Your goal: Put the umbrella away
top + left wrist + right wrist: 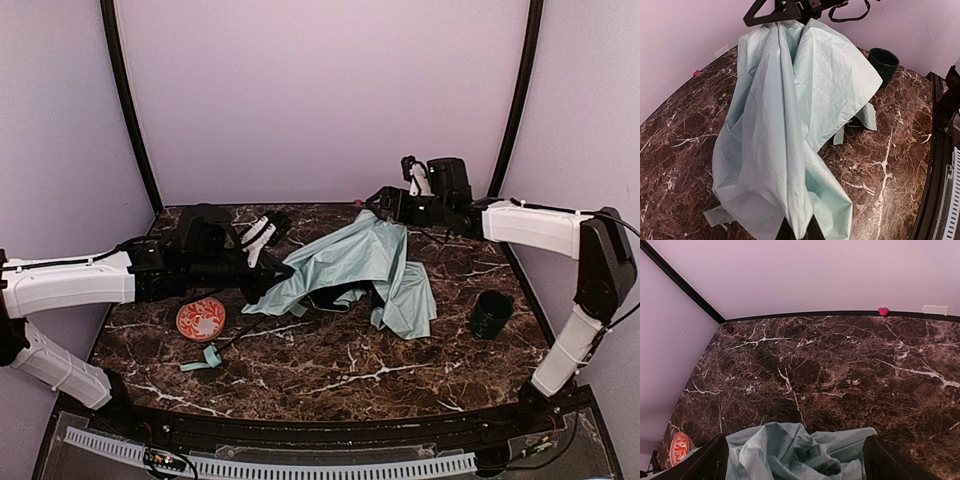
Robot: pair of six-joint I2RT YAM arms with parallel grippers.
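Note:
The umbrella (365, 262) lies in the middle of the marble table, its pale mint fabric spread loose and crumpled. Its thin black shaft runs down-left to the mint handle with strap (205, 358). My left gripper (272, 272) is shut on a fold of the fabric's left edge; in the left wrist view the cloth (790, 125) stretches away from the pinch (798, 231). My right gripper (378, 203) stands open at the fabric's far end. In the right wrist view its fingers (715, 462) are wide apart with bunched umbrella cloth (795, 452) between them.
A dark green cup (491, 313) stands right of the umbrella, also in the left wrist view (883, 62). An orange patterned disc (201, 318) lies on the left near the handle. A small pink object (883, 311) sits against the back wall.

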